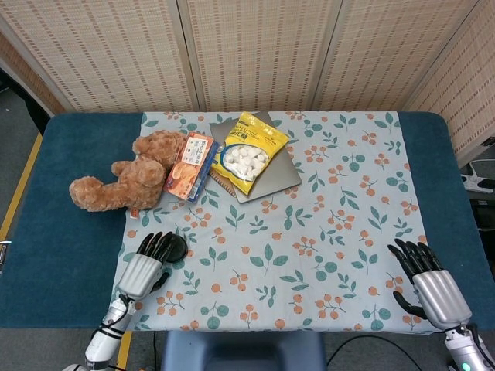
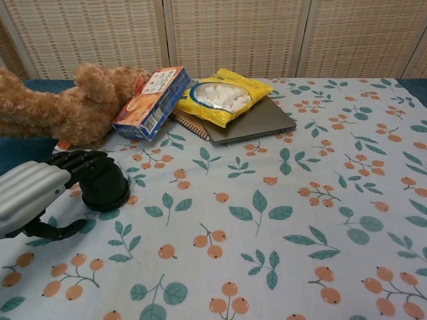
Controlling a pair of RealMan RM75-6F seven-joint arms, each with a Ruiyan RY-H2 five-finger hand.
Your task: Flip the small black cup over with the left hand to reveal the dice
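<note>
The small black cup (image 1: 178, 248) (image 2: 108, 189) stands mouth down on the floral cloth near the front left. My left hand (image 1: 147, 265) (image 2: 40, 190) reaches in from the left. Its fingers (image 2: 85, 160) lie spread over the cup's top and far side, while the thumb (image 2: 57, 231) stays low on the cloth, apart from the cup. No dice shows; the cup covers that spot. My right hand (image 1: 429, 282) rests open, fingers spread, at the front right edge, in the head view only.
Behind the cup lie a brown teddy bear (image 1: 124, 179) (image 2: 63, 107), an orange snack box (image 1: 191, 165) (image 2: 150, 101), and a yellow bag of marshmallows (image 1: 247, 151) (image 2: 223, 95) on a grey laptop (image 1: 271, 179) (image 2: 257, 120). The blue table edge (image 1: 62, 263) runs left of the cloth.
</note>
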